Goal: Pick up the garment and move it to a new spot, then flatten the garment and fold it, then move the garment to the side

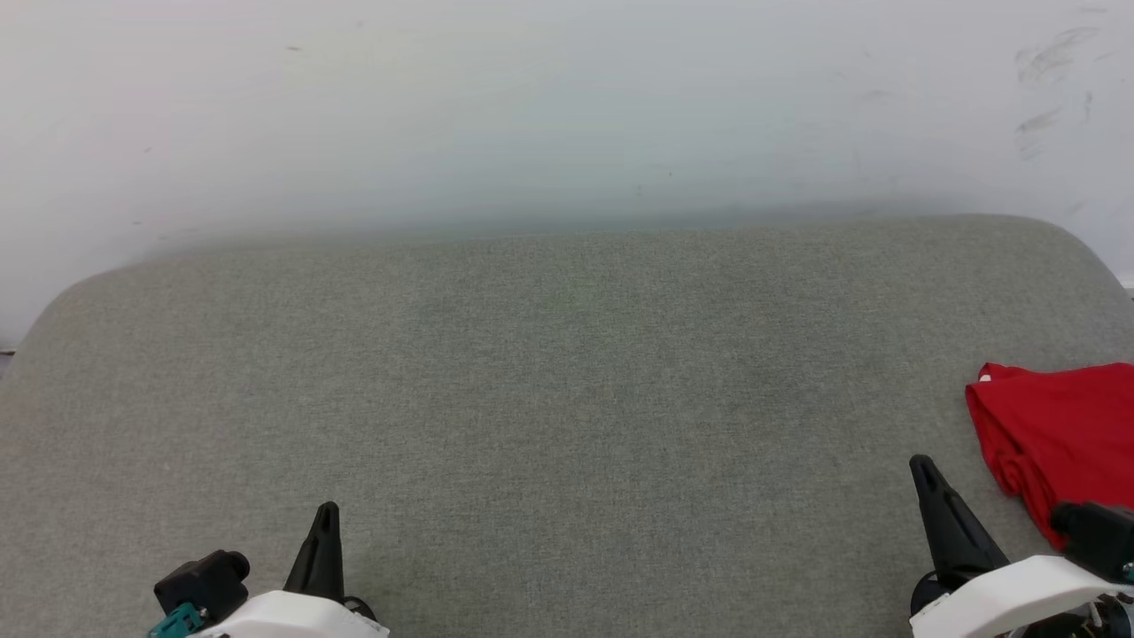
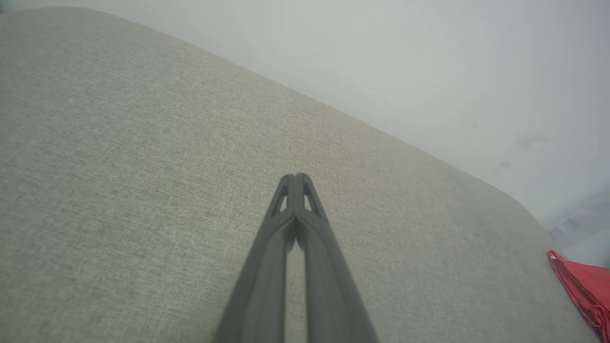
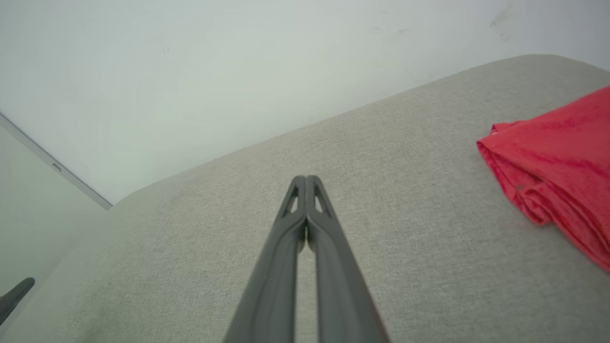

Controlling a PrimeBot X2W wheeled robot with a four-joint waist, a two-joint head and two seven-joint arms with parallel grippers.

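**Garment folded and at the side; little appears left**

The grey fabric-topped bench point(image 1: 549, 399) lies bare across its middle and left, with a white wall point(image 1: 567, 106) behind it. The garment point(image 1: 1054, 425), a red jersey T-shirt, sits at the bench's far right, partly cut off by the head view's edge. It lies in flat stacked layers with a rolled fold along its near edge. This looks like a finished fold parked aside, though its hidden part leaves that unconfirmed.

The right gripper point(image 1: 926, 474) rests near the garment's near-left corner, apart from it. The left gripper point(image 1: 326, 521) is well away at the opposite side. Both sets of jaws are pressed together on nothing. As I judge it, the moving, flattening and folding are done, and at most a tidy-up remains.
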